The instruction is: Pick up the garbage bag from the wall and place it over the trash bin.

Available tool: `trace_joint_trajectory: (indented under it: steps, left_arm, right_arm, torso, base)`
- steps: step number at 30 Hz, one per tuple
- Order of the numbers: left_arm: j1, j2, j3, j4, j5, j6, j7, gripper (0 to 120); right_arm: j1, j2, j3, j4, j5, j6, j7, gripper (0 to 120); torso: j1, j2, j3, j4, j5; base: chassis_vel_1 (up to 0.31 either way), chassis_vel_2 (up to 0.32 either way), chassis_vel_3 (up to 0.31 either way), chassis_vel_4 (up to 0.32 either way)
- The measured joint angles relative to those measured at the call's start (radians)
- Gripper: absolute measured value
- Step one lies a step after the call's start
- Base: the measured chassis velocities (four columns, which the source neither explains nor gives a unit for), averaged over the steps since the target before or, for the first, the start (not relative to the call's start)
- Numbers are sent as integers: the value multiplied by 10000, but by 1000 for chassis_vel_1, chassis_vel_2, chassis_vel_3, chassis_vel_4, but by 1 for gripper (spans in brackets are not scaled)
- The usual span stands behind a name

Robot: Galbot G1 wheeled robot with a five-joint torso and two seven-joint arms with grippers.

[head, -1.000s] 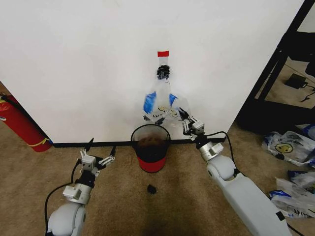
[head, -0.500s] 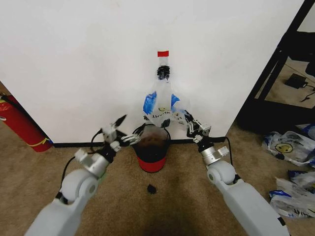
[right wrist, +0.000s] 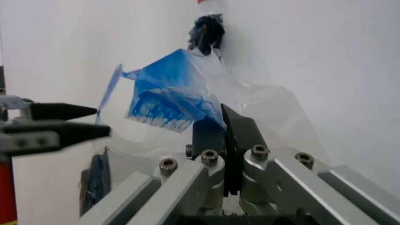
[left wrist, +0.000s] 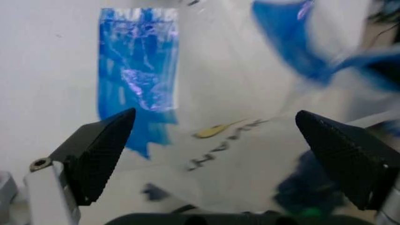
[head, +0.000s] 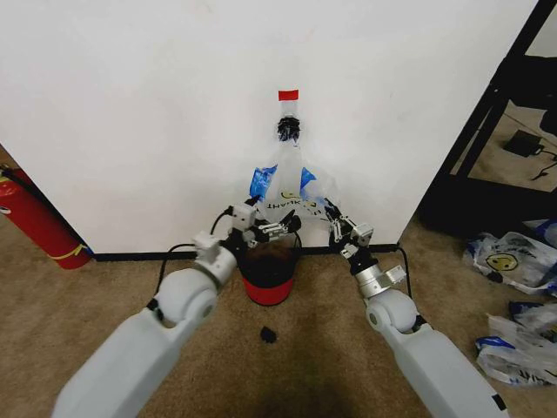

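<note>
A carpeted indoor room: white wall (head: 130,104), black baseboard (head: 157,255), red fire extinguisher (head: 35,218).

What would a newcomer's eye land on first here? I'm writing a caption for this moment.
Probably the garbage bag hanging from a strip stuck up with red tape on the white wall, straight above the trash bin on the carpet. Both arms reach in at its lower edge: the right gripper is shut on the bag's right side, and the left gripper is open at its left, over the bin's rim.
</note>
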Motion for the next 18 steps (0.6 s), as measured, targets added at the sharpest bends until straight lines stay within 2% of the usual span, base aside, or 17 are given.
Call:
trace_joint_trajectory:
  steps: [2,6,18]
  left_arm:
    - [-42,-30,14,5,400,274,-300,100]
    - [-173,-25,14,76,464,513,-657,100]
    - [-1236,34,417,877,-757,762,-874,98]
  right_arm:
    - [-41,-13,18,93,-12,0,-60,0]
    - [-64,-22,45,125,-15,0,-103,0]
    - [32,-117,133,-116,-8,129,-267,0]
  torso:
    - [0,0,0,4,-1]
    - [0,0,0,4,0]
    - [0,0,-1,1,0]
  base:
    - [0,0,0,0]
    - [0,0,0,0]
    - [0,0,0,0]
